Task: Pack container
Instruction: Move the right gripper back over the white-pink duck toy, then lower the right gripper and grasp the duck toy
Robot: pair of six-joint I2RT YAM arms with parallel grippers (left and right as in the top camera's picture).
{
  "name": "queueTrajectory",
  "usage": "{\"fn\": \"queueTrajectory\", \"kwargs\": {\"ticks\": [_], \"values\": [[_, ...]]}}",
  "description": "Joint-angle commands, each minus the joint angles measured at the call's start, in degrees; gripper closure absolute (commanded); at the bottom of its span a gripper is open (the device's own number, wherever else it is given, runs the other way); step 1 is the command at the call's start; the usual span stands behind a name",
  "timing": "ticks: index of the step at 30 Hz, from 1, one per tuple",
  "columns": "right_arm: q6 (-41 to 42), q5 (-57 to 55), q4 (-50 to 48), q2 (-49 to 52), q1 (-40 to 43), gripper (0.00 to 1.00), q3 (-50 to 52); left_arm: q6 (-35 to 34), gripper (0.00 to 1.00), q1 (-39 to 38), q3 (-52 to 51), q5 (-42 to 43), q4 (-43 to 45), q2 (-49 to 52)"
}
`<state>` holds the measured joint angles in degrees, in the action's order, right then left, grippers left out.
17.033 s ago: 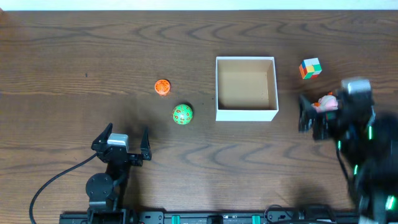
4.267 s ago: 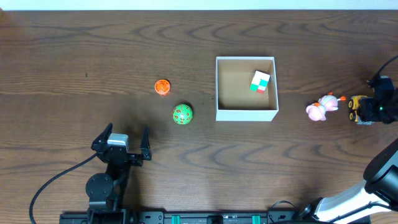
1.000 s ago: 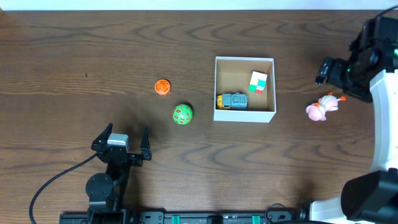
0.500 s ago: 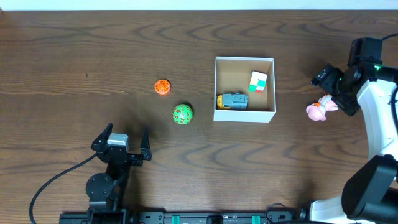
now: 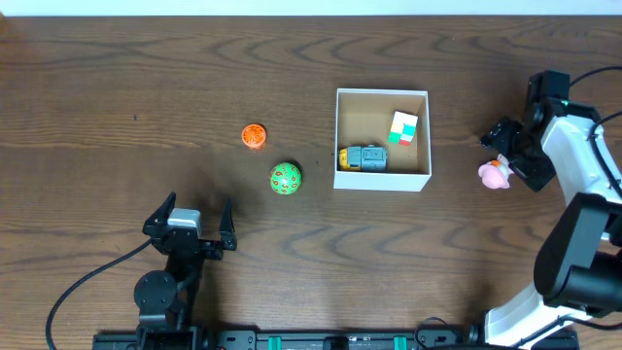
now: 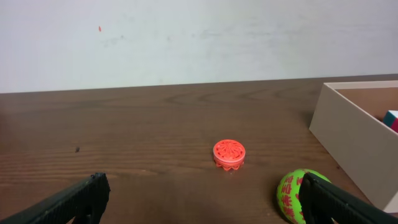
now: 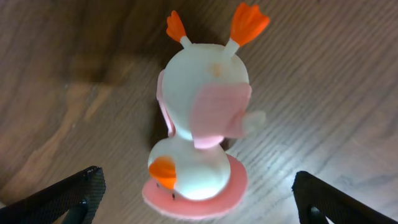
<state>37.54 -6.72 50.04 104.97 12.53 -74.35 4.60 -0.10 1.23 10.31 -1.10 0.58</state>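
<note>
Overhead: container (image 5: 382,181) well left of right end effector (image 5: 507,156), spread wide, seemingly straddling duck toy (image 5: 495,174), not touching.

From above, the right claw (image 5: 513,156) covers part of the duck toy (image 5: 493,175), leaving a lump of pink, white and orange at its left, and the arm (image 5: 575,170) behind it runs off the right and bottom edges. The car (image 5: 364,158) in the box (image 5: 381,181) is too small to make out in detail, like the marks on the green ball (image 5: 285,177). In the left wrist view the box is cut at the right edge, the cube (image 6: 392,118) inside is a sliver, the ball is cropped at the bottom, and only the tips of the left claw (image 6: 202,190) show.
</note>
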Motion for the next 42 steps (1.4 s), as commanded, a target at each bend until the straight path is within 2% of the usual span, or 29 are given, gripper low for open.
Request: {"fn": "queueTrajectory", "kwargs": {"ticks": [1, 19, 24, 28, 33, 37, 40, 42], "values": [[1.9, 0.17, -0.63, 0.76, 0.31, 0.01, 0.33, 0.74, 0.02, 0.2, -1.01, 0.63, -1.92, -0.33], [2.69, 0.94, -6.38, 0.83, 0.79, 0.03, 5.86, 0.74, 0.02, 0.2, -1.01, 0.63, -1.92, -0.33], [2.71, 0.94, -7.02, 0.83, 0.85, 0.22, 6.38, 0.74, 0.02, 0.2, -1.01, 0.63, -1.92, -0.33], [2.71, 0.96, -7.04, 0.83, 0.92, 0.32, 6.38, 0.74, 0.02, 0.2, -1.01, 0.63, -1.92, -0.33], [2.71, 0.96, -6.99, 0.83, 0.96, 0.62, 6.45, 0.74, 0.02, 0.2, -1.01, 0.63, -1.92, -0.33], [2.69, 0.92, -7.15, 0.83, 0.92, 0.76, 6.45, 0.74, 0.02, 0.2, -1.01, 0.63, -1.92, -0.33], [2.58, 0.9, -7.45, 0.79, 0.96, 0.78, 6.38, 0.74, 0.02, 0.2, -1.01, 0.63, -1.92, -0.33], [2.45, 1.09, -7.06, 0.63, 0.96, 0.74, 5.64, 0.74, 0.02, 0.2, -1.01, 0.63, -1.92, -0.33]]}}
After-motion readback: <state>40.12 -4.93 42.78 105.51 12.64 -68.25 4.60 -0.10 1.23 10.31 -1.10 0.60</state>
